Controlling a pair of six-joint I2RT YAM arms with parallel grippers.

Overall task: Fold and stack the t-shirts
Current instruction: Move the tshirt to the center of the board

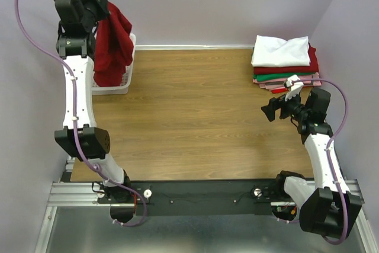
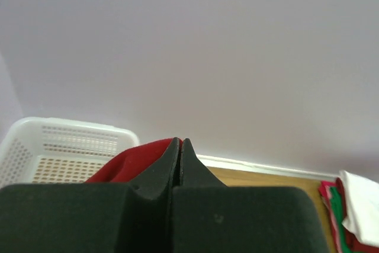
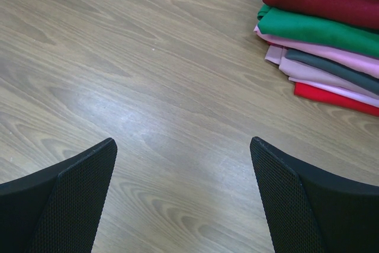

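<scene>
A large dark red t-shirt (image 1: pixel 112 39) hangs in the air at the far left, above the white mesh basket (image 1: pixel 120 85). My left gripper (image 1: pixel 98 7) is raised there and shut on the shirt's top. In the left wrist view the jaws (image 2: pixel 180 142) are pressed together, with red cloth (image 2: pixel 127 161) bulging beside the left finger. A stack of folded t-shirts (image 1: pixel 284 63) lies at the far right corner: white on top, then dark red, green and pink (image 3: pixel 323 25). My right gripper (image 1: pixel 270 111) hovers in front of that stack, open and empty (image 3: pixel 183 143).
The basket (image 2: pixel 59 146) stands against the back wall at the left edge of the wooden table (image 1: pixel 195 117). Walls close the table in at the back and on both sides. The arm bases sit on a black rail (image 1: pixel 201 197) at the near edge.
</scene>
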